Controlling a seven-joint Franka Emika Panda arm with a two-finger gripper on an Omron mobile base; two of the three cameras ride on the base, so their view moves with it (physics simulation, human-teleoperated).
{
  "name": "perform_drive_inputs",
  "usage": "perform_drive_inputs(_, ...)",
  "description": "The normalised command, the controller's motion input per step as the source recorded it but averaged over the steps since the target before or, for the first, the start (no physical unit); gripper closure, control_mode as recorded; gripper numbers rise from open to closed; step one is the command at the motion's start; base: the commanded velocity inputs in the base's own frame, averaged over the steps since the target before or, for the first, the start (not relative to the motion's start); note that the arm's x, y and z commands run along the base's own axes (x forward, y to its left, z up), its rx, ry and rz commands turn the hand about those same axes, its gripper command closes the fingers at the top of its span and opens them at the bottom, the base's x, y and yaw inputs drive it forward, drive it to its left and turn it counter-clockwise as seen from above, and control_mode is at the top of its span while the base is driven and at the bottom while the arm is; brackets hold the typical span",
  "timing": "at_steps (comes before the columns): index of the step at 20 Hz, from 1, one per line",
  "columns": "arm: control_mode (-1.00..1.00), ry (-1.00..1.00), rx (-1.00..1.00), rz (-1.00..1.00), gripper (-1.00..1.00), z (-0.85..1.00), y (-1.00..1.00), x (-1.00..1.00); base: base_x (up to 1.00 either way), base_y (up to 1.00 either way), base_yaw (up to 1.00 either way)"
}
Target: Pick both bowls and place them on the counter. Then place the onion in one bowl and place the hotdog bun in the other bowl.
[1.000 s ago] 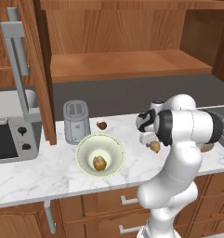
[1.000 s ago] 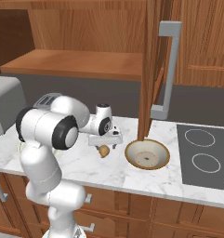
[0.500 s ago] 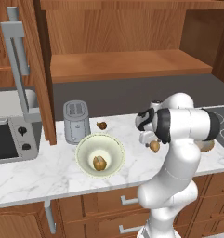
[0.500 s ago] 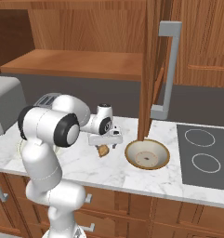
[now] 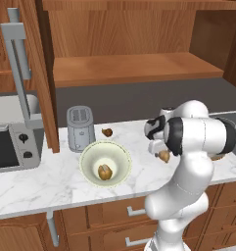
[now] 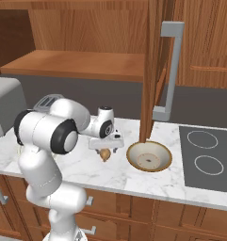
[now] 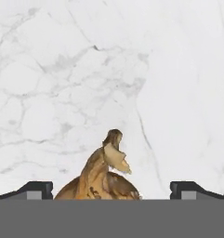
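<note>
My gripper [image 7: 111, 188]: fingertips spread either side of the onion [image 7: 100, 179], not touching it.
Onion: under my hand, over bare counter [image 6: 91, 164], between both bowls.
Tan bowl [image 6: 149, 156]: empty, probably my target.

Even, bright rendered lighting, soft focus throughout; faint shadows on the counter [image 5: 51, 181]; no glare; no edge distortion; cabinet recess dim.

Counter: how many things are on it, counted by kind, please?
Bowls: 2 (white bowl, tan bowl)
Food pieces: 3 (onion, brown piece inside the white bowl, dark lump)
Toaster: 1
Microwave: 1
Total: 7
</note>
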Motion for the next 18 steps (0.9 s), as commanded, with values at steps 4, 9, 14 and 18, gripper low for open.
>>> perform_drive_inputs(4,-1.00,0.01,0.00,0.00,1.00,-0.12,0.04,-0.12,0.00,0.00,0.00)
perform_drive_inputs(9,-1.00,0.01,0.00,0.00,1.00,-0.13,0.04,-0.11,0.00,0.00,0.00)
perform_drive_inputs(14,-1.00,-0.05,0.06,0.00,1.00,0.14,-0.06,-0.44,0.00,0.00,0.00)
perform_drive_inputs(18,-1.00,-0.15,0.07,0.00,1.00,0.73,-0.03,-0.60,0.00,0.00,0.00)
